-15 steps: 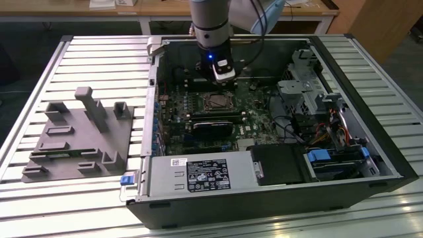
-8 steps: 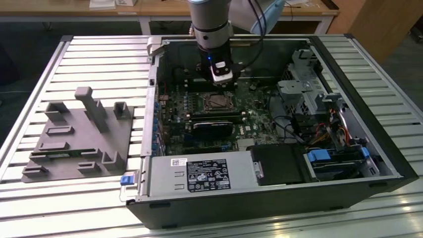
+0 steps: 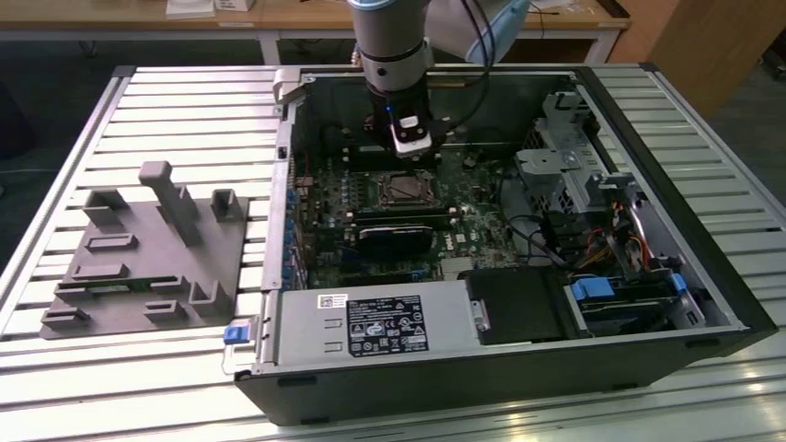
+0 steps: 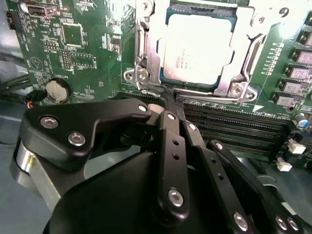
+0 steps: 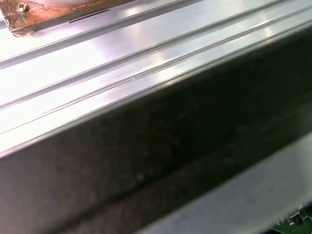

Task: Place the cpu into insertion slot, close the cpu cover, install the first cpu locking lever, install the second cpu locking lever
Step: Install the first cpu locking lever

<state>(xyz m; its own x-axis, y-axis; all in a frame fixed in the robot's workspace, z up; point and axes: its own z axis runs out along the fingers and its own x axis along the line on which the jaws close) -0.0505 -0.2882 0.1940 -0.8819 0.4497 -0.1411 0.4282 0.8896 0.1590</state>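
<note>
The cpu (image 4: 197,46), a pale silver square chip, lies in the insertion slot (image 3: 406,189) on the green board. The cpu cover (image 4: 239,73), a thin silver frame, lies flat around the chip's face. My gripper (image 4: 169,93) is shut, its black fingers (image 4: 170,136) pressed together, their tips at the socket's edge beside the memory slots, where a thin metal lever rod (image 4: 214,100) runs. Whether the tips touch the rod I cannot tell. In the exterior view the gripper (image 3: 411,143) hangs inside the open computer case, just behind the socket.
Long black memory slots (image 4: 234,131) run beside the socket, and a coin battery (image 4: 57,90) sits on the board. A grey fixture block (image 3: 147,253) stands on the slatted table at the exterior view's left. Power supply (image 3: 368,322), drive cage (image 3: 559,175) and cables (image 3: 614,244) crowd the case.
</note>
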